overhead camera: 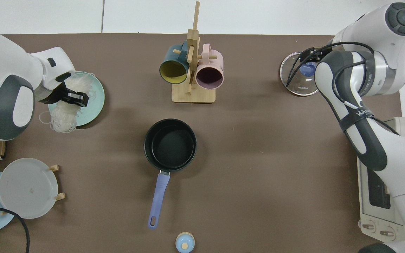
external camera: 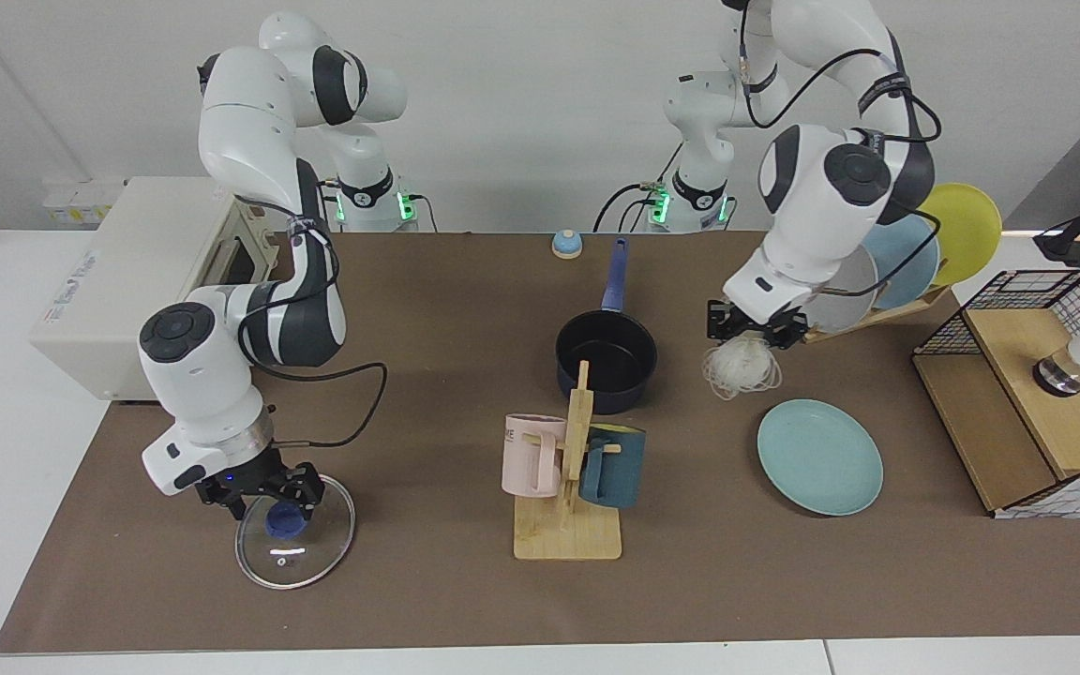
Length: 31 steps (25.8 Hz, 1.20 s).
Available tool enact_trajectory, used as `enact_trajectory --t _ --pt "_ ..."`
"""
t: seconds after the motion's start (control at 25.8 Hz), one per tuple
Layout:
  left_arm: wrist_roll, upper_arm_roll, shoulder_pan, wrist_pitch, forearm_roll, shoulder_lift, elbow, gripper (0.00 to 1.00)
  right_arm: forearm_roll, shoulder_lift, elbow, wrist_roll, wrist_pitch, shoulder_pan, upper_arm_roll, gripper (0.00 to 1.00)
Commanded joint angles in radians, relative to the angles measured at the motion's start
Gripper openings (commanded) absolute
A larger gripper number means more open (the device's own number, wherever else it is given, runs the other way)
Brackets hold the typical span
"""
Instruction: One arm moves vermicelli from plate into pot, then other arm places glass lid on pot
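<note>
White noodle strands hang in a loose nest from the left gripper (external camera: 752,327), whose jaws are clamped on the top of the vermicelli (external camera: 740,367); in the facing view the bundle hangs in the air above the brown mat (external camera: 427,300), between the pot (external camera: 606,359) at its nine o'clock and the plate (external camera: 819,456) at its five o'clock, touching neither; the teal-green plate lies flat and bare on the mat; the pot is dark inside, with its blue handle pointing toward twelve o'clock in that view.

From above, the left gripper (overhead camera: 72,98) shows over the plate's (overhead camera: 95,92) rim with the strands trailing toward seven o'clock.

The right gripper (external camera: 263,489) is low over the glass lid (external camera: 306,548), its fingers either side of the blue knob (external camera: 283,517); whether they press on it, I cannot tell; the lid lies flat on the mat, at about eight o'clock from the pot.

A wooden mug stand (external camera: 570,506) with a pink mug (external camera: 532,455) and a dark teal mug (external camera: 613,464) stands at six o'clock from the pot; a white toaster oven (external camera: 132,291) sits behind the right arm.
</note>
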Motion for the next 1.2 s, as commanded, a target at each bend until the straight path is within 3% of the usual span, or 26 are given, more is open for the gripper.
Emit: enact_trajectory --t 0.0,0.16,0.39,0.5,0.74,0.93,1.01,1.16 --pt "-0.184 -0.082 -0.037 0.050 -0.011 -0.040 -0.049 0.00 0.003 0.013 -0.022 -0.030 0.076 -0.008 0.010 1.00" --pt "-0.285 -0.128 -0.054 0.102 -0.006 -0.037 -0.095 0.00 0.003 0.014 -0.039 -0.031 0.090 -0.009 0.010 1.00" --pt "-0.316 -0.130 -0.094 0.335 0.000 -0.005 -0.227 0.00 0.005 0.014 -0.077 -0.020 0.131 0.000 0.010 0.99" --pt "-0.345 -0.128 -0.122 0.349 0.023 0.012 -0.228 0.00 0.003 0.014 -0.102 -0.022 0.159 -0.002 0.010 0.99" --pt "-0.334 -0.130 -0.122 0.352 0.069 0.018 -0.254 0.00 0.006 0.014 -0.105 -0.019 0.168 0.003 0.010 0.99" --pt "-0.351 -0.130 -0.129 0.374 0.095 0.020 -0.276 0.00 0.005 0.014 -0.106 -0.016 0.169 0.001 0.010 0.88" --pt "-0.385 -0.130 -0.129 0.372 0.095 0.020 -0.276 1.00 0.005 0.014 -0.108 -0.016 0.169 0.000 0.010 0.79" --pt "-0.416 -0.130 -0.134 0.369 0.095 0.018 -0.270 1.00 0.005 0.014 -0.108 -0.016 0.169 -0.005 0.010 0.41"
